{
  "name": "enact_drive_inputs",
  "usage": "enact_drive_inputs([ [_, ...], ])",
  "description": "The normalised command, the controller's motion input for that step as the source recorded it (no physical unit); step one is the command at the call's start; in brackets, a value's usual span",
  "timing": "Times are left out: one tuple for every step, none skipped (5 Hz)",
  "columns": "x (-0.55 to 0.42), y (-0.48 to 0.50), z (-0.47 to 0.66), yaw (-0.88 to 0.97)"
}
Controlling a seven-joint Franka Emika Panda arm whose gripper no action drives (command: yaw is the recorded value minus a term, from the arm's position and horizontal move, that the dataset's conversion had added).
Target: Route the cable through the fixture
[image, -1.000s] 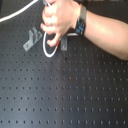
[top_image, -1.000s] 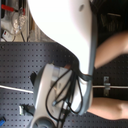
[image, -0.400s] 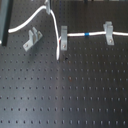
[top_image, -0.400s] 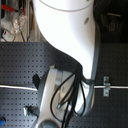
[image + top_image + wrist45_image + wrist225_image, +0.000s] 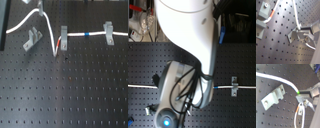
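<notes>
The white cable (image 5: pixel 75 36) runs from the first exterior view's left edge up to my gripper (image 5: pixel 39 6) at the top. From there it drops in a loop and passes through two flat-topped clips to the right. Its red mark (image 5: pixel 60 44) sits at the middle clip and its blue band (image 5: pixel 86 34) lies between the clips. The fixture (image 5: pixel 31 39), a grey U-shaped clip on a slanted base, stands under the raised cable with nothing between its prongs. It also shows in the second wrist view (image 5: pixel 273 97). The gripper (image 5: pixel 301 31) is shut on the cable (image 5: pixel 295 17).
The middle clip (image 5: pixel 63 37) and the right clip (image 5: pixel 108 33) stand on the black perforated board (image 5: pixel 65 90). In the second exterior view the white arm (image 5: pixel 188 40) hides most of the board. Only the cable ends (image 5: pixel 140 86) and one clip (image 5: pixel 234 86) show.
A person's hands were on the cable near the clips a second ago and have left the scene. The cable now hangs from my gripper above the fixture.
</notes>
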Motion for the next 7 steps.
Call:
enact_drive_inputs([
  [-0.516, 0.334, 0.29, -0.26],
  [-0.469, 0.358, 0.23, -0.26],
  [-0.393, 0.356, 0.18, -0.25],
  [-0.232, 0.305, 0.12, -0.19],
  [0.081, 0.065, 0.0, 0.0],
  [0.235, -0.162, 0.05, 0.0],
  [0.098, -0.172, 0.06, 0.07],
])
